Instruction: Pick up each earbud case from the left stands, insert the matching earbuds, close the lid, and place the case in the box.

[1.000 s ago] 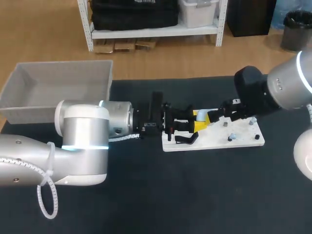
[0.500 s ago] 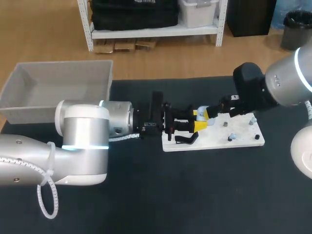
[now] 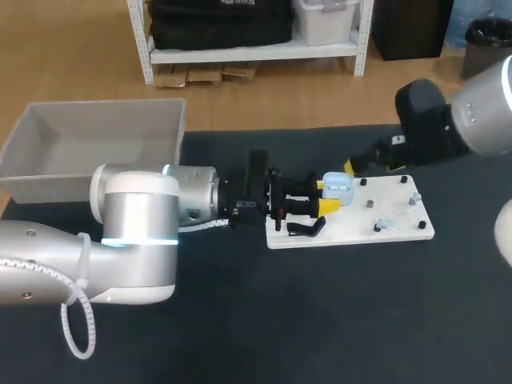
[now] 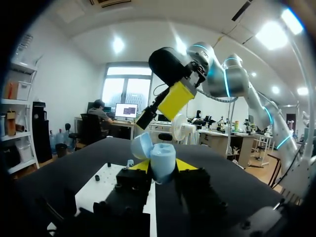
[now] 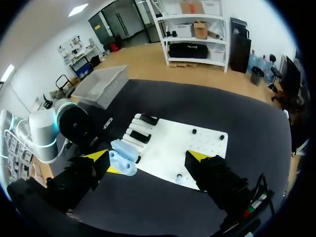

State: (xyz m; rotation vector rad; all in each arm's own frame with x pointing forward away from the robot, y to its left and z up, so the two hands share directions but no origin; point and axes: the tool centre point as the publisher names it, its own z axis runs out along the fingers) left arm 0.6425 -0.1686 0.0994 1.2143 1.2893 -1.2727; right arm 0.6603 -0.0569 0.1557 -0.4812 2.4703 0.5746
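The left arm runs off the head view's left edge, the right arm off its right edge. In the left wrist view, the earbud case sits between the left gripper's yellow tips. Whether earbuds sit inside the case cannot be told. On the white board, the small pieces are too small to identify. The left arm hides part of the grey box's near wall.
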